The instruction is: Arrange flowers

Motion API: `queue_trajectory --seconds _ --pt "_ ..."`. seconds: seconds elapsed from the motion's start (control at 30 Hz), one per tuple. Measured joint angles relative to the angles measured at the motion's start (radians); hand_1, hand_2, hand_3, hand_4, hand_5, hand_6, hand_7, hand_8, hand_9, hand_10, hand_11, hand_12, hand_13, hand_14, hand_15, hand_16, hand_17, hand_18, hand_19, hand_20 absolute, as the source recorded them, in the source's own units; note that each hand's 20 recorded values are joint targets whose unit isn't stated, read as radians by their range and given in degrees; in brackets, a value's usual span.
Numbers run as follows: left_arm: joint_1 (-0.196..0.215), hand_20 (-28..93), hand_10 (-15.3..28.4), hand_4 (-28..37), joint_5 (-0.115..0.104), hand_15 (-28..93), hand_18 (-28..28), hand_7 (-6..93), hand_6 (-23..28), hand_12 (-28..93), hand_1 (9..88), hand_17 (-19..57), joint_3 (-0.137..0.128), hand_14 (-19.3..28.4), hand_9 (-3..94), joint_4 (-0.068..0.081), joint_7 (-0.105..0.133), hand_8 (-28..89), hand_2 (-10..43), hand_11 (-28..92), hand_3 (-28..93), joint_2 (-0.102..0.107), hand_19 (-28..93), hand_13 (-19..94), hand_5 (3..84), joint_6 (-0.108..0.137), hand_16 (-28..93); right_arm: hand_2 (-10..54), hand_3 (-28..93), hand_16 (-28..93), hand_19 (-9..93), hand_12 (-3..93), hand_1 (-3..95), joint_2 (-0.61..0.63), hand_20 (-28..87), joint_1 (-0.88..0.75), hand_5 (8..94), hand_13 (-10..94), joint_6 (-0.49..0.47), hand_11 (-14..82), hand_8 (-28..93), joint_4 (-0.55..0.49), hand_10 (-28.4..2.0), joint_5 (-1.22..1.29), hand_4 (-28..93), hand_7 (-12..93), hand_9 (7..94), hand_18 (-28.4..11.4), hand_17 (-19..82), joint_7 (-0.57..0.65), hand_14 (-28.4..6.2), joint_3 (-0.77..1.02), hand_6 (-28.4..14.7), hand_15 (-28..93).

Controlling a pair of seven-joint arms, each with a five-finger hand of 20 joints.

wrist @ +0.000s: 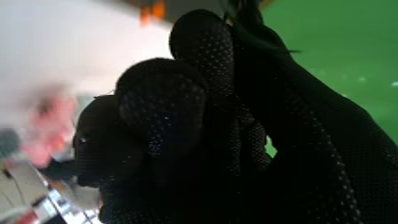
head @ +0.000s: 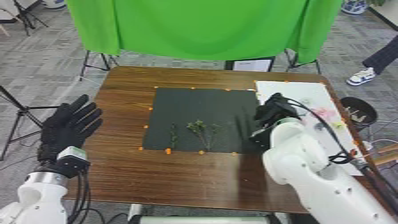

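One green stem (wrist: pixel 238 17), right wrist view: right hand (head: pixel 274 111) pinching.

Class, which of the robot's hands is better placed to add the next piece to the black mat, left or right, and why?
Right, most likely: the right hand is at the black mat's right edge, apparently pinching a green stem. The left hand is farther off.
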Motion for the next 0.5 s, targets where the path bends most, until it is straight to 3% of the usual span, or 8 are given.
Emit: queue_trajectory --seconds 0.5 --pt "-0.009 10 16.4 -28.3 0.001 34 15.5 9.7 10.0 14 27.0 -6.8 0.001 16.5 34.1 0.0 -0.008 -6 10.8 20 73 0.009 33 21 41.1 0.001 -5 -9.5 74 30 91 34.0 49.8 -0.121 23 -0.053 78.4 94 0.037 28.2 17 0.071 -12.1 -0.048 -9 46 93.7 -13.2 73 0.082 -4.7 -0.091 -4.9 52"
